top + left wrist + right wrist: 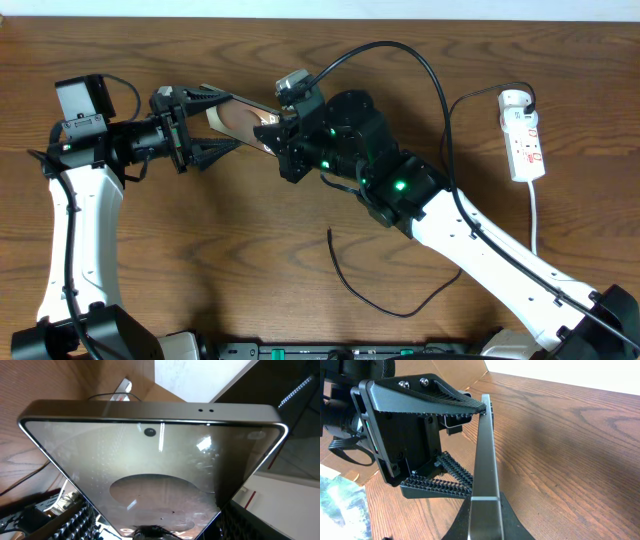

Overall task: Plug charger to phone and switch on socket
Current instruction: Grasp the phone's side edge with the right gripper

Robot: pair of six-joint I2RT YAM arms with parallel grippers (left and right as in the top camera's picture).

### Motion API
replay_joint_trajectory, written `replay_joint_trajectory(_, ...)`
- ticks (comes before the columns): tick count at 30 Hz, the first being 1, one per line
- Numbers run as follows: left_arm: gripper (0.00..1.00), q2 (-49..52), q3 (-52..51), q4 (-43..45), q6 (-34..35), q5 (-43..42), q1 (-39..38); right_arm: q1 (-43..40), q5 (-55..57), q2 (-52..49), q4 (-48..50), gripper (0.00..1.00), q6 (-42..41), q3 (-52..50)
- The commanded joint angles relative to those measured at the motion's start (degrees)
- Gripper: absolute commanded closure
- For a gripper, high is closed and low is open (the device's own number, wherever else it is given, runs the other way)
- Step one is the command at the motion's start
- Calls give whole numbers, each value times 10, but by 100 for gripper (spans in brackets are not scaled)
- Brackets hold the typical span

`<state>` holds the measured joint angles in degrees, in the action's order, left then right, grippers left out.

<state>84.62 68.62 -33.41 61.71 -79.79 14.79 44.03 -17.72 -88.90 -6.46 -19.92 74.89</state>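
While left claw (232, 119) and right claw (268, 134) each clamp the phone (248, 120), the charger (400, 314) lies loose below the right claw — plugging, and the socket (523, 135) beyond, remain.

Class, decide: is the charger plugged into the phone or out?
Out. The charger has its free end lying loose on the table, apart from the phone in the left gripper.

Dark wood table (200, 250); white wall (580, 372)

Dark wooden table (200, 250), pale wall strip (560, 8) along its far edge.
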Motion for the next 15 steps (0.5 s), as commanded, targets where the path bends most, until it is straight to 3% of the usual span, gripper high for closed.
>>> replay_joint_trajectory(1,93,-10,18,-4,-4,-33,-16,20,-62,0,17,99,17,12)
replay_joint_trajectory(2,93,-10,18,-4,-4,-33,-16,20,-62,0,17,99,17,12)
replay_joint_trajectory(8,32,-10,18,-4,-4,-33,-16,20,-62,0,17,99,17,12)
replay_joint_trajectory(10,18,-10,18,-4,-4,-33,-16,20,-62,0,17,99,17,12)
replay_joint_trajectory(15,12,-10,18,-3,-6,-32,-16,20,-62,0,17,99,17,12)
